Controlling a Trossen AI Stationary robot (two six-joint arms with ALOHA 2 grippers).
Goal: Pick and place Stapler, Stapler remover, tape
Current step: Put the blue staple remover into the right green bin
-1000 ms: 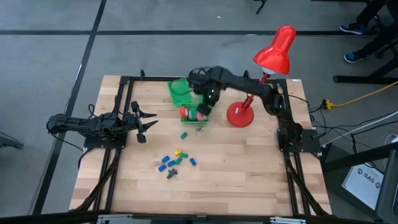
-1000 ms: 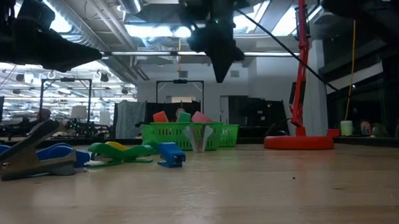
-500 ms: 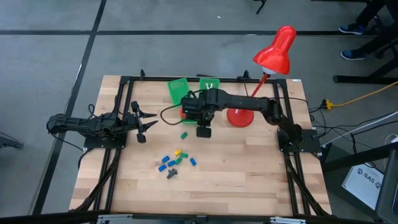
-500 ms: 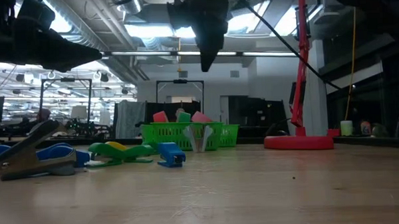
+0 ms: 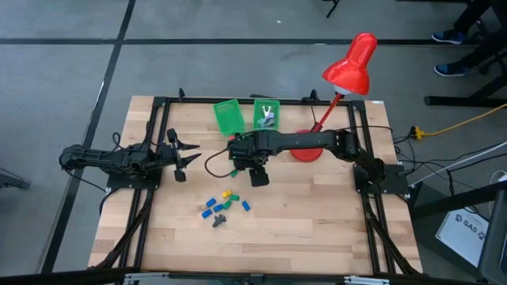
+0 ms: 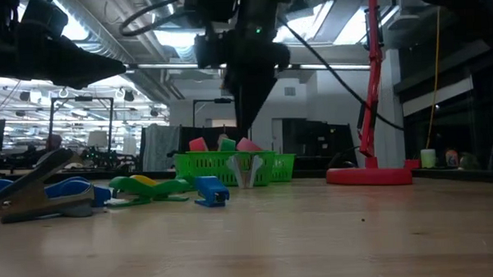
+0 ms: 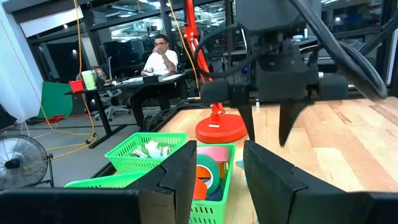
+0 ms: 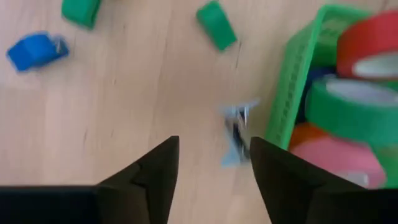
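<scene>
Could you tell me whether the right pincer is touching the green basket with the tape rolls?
Apart: the low view shows the open right pincer higher than the green basket.

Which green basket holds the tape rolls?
The basket beside the right gripper, filled with red, green and pink tape; the others stand farther back.

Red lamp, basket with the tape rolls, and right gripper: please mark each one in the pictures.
Red lamp (image 5: pixel 354 65): high view, on its red shade.
Basket with the tape rolls (image 8: pixel 289 87): right wrist view, on its green side wall.
Right gripper (image 8: pixel 213 165): right wrist view, midway between its two dark fingertips.
</scene>
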